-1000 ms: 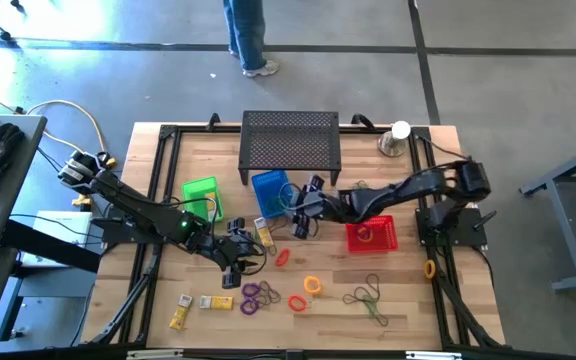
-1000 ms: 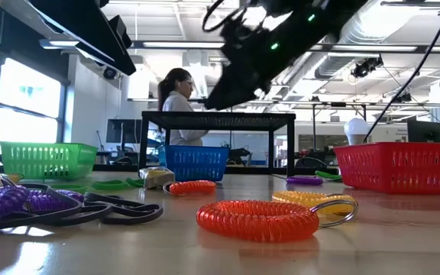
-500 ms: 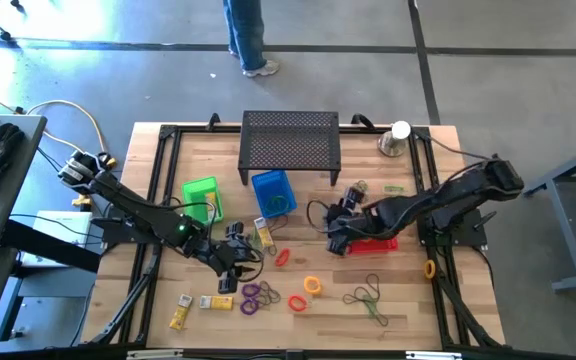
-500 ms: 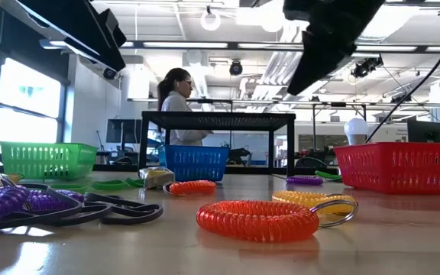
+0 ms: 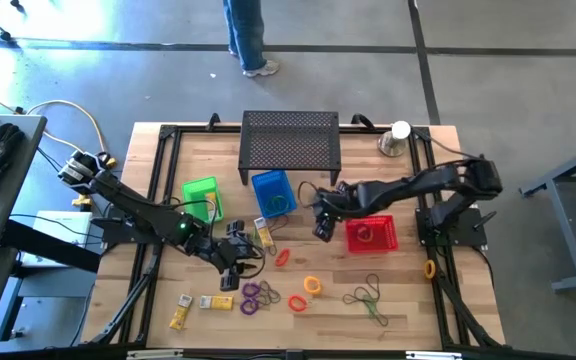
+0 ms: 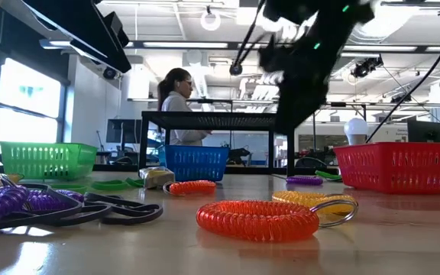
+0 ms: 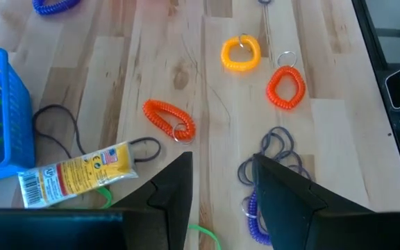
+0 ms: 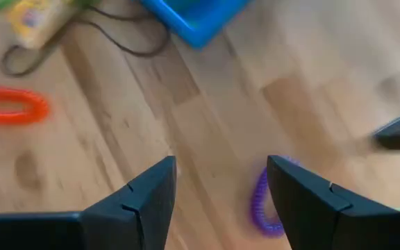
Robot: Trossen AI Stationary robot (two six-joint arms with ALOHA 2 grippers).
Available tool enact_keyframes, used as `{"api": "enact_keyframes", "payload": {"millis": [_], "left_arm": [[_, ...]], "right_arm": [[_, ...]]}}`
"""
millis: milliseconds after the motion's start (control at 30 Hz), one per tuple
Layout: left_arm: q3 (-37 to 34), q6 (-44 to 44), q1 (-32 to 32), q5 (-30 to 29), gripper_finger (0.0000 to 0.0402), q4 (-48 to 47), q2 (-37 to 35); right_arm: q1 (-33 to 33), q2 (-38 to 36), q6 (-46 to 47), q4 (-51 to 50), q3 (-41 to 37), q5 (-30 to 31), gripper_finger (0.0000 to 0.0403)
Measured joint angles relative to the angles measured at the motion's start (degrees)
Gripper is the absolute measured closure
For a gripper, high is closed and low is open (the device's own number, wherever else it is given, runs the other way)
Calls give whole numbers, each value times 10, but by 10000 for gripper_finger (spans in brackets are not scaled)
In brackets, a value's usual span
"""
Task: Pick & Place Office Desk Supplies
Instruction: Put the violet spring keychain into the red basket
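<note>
A: Loops [image 5: 255, 295] and yellow packets [image 5: 216, 302] lie loose on the table [image 5: 418, 300], mostly toward 6 o'clock in the overhead view. Which arm looks ready to act?

B: Probably the right one. The right gripper [image 5: 320, 225] hovers mid-table with the blue basket [image 5: 271, 190] at its 10 o'clock and the red basket [image 5: 371, 233] at its 4 o'clock. Its fingers are spread and hold nothing.

A: And its target?

B: Likely the purple loop [image 8: 262, 205], which lies on the wood just past its fingers. It should come straight down, put one finger inside the ring and one outside, and close gently so the springy coil doesn't flick away.

A: And the left one?

B: The left gripper [image 7: 221, 163] is at about 7 o'clock on the table, also spread and empty, with an orange-red loop [image 7: 169, 119] beyond its fingertips. It should keep clear of the right arm's path.
</note>
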Motion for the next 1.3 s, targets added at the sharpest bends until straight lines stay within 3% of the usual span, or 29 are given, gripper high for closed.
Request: {"api": "enact_keyframes", "payload": {"millis": [433,700,933,1167,1300], "left_arm": [[-1,0,-11,2,258,-1,0],[-1,1,-8,1,258,1,0],[-1,1,-5,0,258,1,0],[-1,1,-6,0,258,0,0],[-1,0,-6,1,258,0,0]], "right_arm": [[-49,102,11,2,-1,-5,190],[-36,97,15,-1,-1,27,190],[-44,101,54,-20,-1,-19,190],[-56,103,48,-23,-1,-14,191],[-65,103,31,-24,-1,-2,213]]}}
